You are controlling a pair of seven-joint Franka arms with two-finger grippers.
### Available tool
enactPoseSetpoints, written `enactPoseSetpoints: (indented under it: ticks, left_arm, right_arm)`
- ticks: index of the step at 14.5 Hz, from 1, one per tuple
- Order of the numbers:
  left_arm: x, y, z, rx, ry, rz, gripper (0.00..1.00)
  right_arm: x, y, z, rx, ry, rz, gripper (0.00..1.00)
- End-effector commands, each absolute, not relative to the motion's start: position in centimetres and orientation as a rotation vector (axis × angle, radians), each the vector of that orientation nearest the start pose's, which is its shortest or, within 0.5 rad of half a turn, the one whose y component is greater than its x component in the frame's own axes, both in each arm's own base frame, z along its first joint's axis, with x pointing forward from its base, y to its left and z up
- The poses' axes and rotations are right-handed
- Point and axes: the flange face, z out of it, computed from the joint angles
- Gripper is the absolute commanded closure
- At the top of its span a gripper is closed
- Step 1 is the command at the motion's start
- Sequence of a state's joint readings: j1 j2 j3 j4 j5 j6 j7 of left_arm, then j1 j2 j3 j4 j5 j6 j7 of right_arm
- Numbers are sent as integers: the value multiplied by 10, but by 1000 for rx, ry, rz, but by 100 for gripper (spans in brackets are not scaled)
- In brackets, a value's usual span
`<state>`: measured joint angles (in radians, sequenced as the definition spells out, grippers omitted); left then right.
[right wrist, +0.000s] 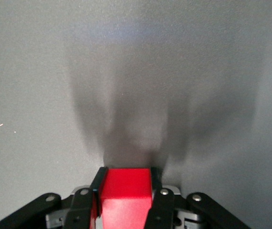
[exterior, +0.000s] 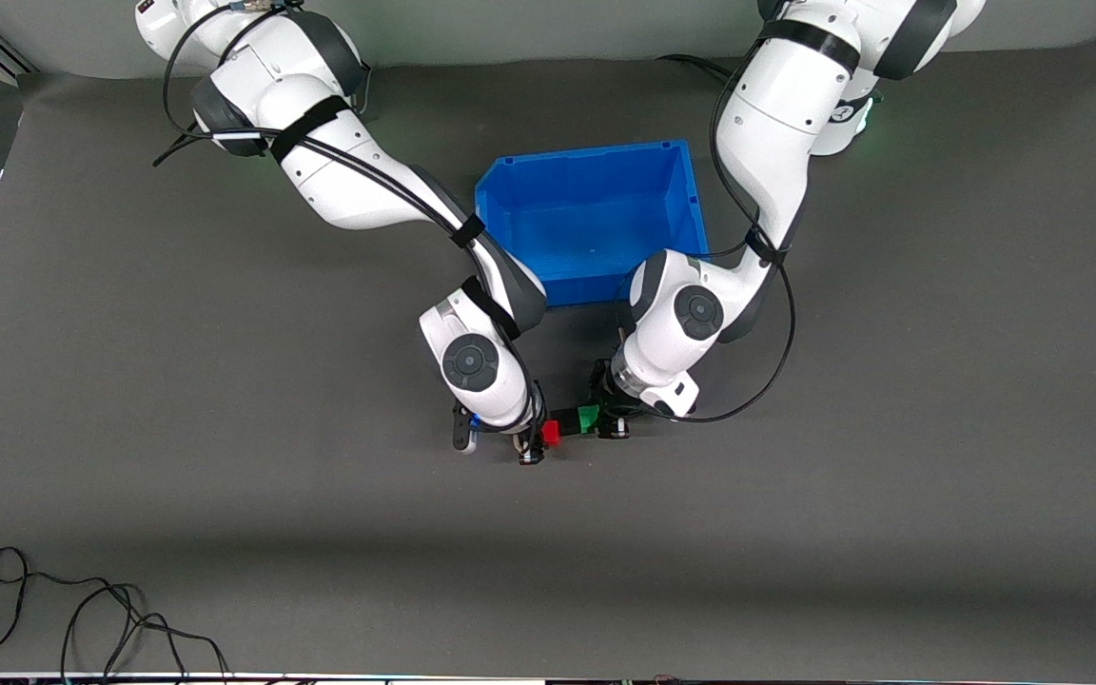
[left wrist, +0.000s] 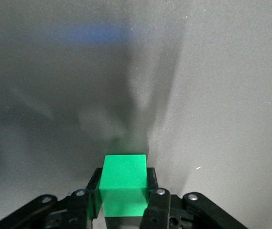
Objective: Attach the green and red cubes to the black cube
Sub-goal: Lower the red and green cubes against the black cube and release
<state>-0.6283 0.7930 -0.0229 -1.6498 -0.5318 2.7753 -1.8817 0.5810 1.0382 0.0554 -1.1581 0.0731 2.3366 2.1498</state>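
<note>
The grey mat [exterior: 129, 428] covers the whole table, and a blue bin [exterior: 596, 224] sits on it between the two arms, near their bases. Both arms reach in just in front of the bin, closer to the camera. The left gripper [exterior: 610, 419] is clamped on the green cube [exterior: 588, 418], fingers [left wrist: 156, 200] pressed on either side. The right gripper [exterior: 531, 442] pinches the red cube [exterior: 550, 433] the same way. The two cubes sit really close together over the mat, with something dark between them, probably the black cube [exterior: 567, 419], but I can't really make it out.
</note>
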Motion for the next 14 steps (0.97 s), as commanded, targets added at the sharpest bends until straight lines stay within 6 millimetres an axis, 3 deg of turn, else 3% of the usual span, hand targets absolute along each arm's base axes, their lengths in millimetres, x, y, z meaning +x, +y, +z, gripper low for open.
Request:
enactPoseSetpoints:
  ticks: [1,3,4,5,6,12,14]
  left_arm:
    - [580,-417,178,1773,2073,-231,89]
    - [581,-416,178,1774,2075,-228,88]
    - [582,-415,178,1778,2070,-223,67]
    - [582,-415,178,1784,2065,-220,33]
    - [582,-416,179,1796,2056,-213,0]
    - [584,-410,179,1800,2060,-209,0]
    - [593,-393,181,1817,2067,-165,0]
  right_arm:
    - [636,456,173,-2071,2119,98,100]
    - [640,453,174,-2067,2118,96,100]
    - [641,451,175,-2080,2102,93,100]
    - [642,450,176,-2103,2078,84,67]
    - [642,450,177,-2159,2021,74,2]
    - [644,451,185,-2183,1974,76,0]
    - [648,447,190,-2174,1981,78,1]
